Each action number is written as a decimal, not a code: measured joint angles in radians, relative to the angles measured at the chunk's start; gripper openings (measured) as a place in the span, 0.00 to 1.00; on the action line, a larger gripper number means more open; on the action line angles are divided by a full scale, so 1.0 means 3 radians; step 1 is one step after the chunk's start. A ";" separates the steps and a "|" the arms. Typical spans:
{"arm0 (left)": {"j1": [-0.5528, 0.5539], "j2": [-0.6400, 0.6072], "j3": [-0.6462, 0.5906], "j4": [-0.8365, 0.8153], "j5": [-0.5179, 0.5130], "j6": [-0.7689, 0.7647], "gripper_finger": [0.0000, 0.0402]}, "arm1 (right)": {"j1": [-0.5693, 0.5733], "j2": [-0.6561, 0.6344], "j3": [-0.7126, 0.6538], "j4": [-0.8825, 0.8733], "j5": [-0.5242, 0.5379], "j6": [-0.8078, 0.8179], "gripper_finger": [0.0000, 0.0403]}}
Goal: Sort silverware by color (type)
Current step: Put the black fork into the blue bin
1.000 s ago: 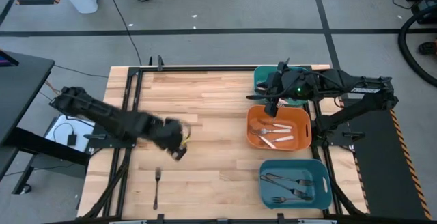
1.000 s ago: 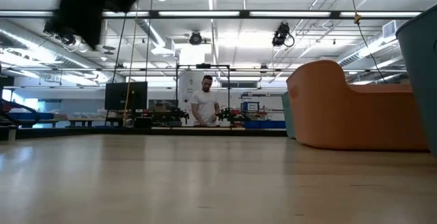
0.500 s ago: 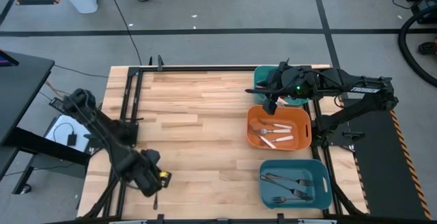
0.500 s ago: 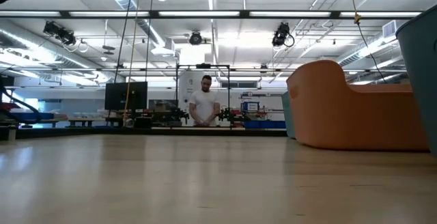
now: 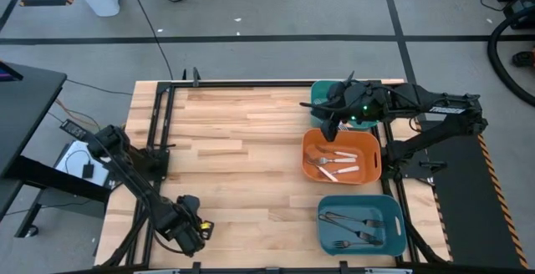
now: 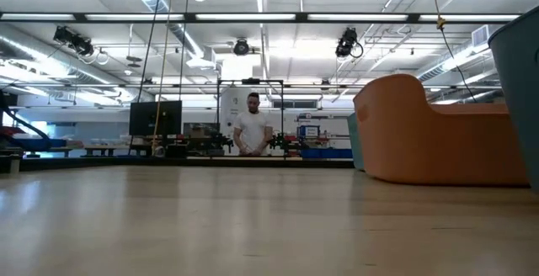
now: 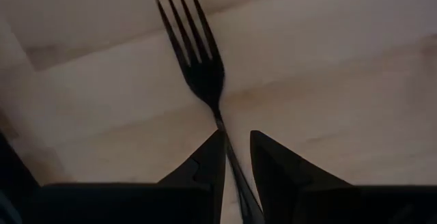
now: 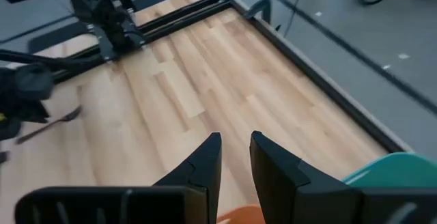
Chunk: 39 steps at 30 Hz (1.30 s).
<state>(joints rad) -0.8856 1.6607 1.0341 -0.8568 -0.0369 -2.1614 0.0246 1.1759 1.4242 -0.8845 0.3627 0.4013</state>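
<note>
Reaching down along the left edge of the pale wooden worktop (image 5: pixel 242 140), the left arm folds low so that its dark two-finger left gripper (image 5: pixel 191 234) sits close to the near-left corner. In the left wrist view its fingers (image 7: pixel 205 162) stand a narrow way apart, one on each side of the thin handle of an all-dark metal fork (image 7: pixel 198 67); whether they already pinch that handle cannot be told. The fork lies flat on the wood, tines pointing away from the gripper.

Further right, an orange plastic bin (image 5: pixel 372 153) rests by the right edge, with cream-handled forks (image 5: pixel 334 164) lying inside it. Near the near-right corner a teal plastic bin (image 5: pixel 393 224) holds several dark grey metal forks (image 5: pixel 355 228). Another teal bin (image 5: pixel 319 94) sits at the far-right corner, mostly hidden under the right arm.

That right arm stretches in from the right edge, elbow out over the frame, and its right gripper (image 5: pixel 329 129) hangs over the far rim of the orange bin. Its fingers (image 8: pixel 205 162) are slightly apart and hold nothing.
</note>
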 joint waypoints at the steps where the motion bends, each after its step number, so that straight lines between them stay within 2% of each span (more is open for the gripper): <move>1: 0.0000 0.0032 0.0002 0.0037 0.0036 -0.0003 0.19 | 0.0000 0.0000 0.0000 0.0000 -0.0049 0.0030 0.21; 13: 0.0033 0.0140 0.0000 0.0028 0.0121 -0.0130 0.19 | 0.0104 0.0000 0.0000 -0.0001 -0.0177 0.0207 0.21; 20: 0.0042 0.0133 -0.0368 0.0616 0.0167 -0.0209 0.19 | 0.0186 0.0000 0.0000 -0.0001 -0.0176 0.0200 0.21; 24: 0.0076 0.0116 -0.0498 0.0728 0.0193 -0.0233 0.19 | 0.0223 0.0000 0.0000 -0.0002 -0.0174 0.0199 0.21; 27: 0.0122 0.0119 -0.0510 0.0741 0.0221 -0.0098 0.17 | 0.0225 0.0001 0.0000 -0.0002 -0.0174 0.0199 0.21; 32: 0.0188 0.0122 -0.0514 0.0736 0.0251 0.0188 0.04 | 0.0224 0.0001 0.0000 -0.0001 -0.0139 0.0184 0.21; 39: 0.0187 0.0103 -0.0406 0.0678 0.0154 0.0546 0.02 | 0.0224 0.0001 0.0000 0.0001 -0.0139 0.0111 0.21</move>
<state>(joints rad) -0.8295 1.6916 0.9123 -0.6534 0.0092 -1.9975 0.0917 1.1763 1.4242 -0.8841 0.3210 0.4347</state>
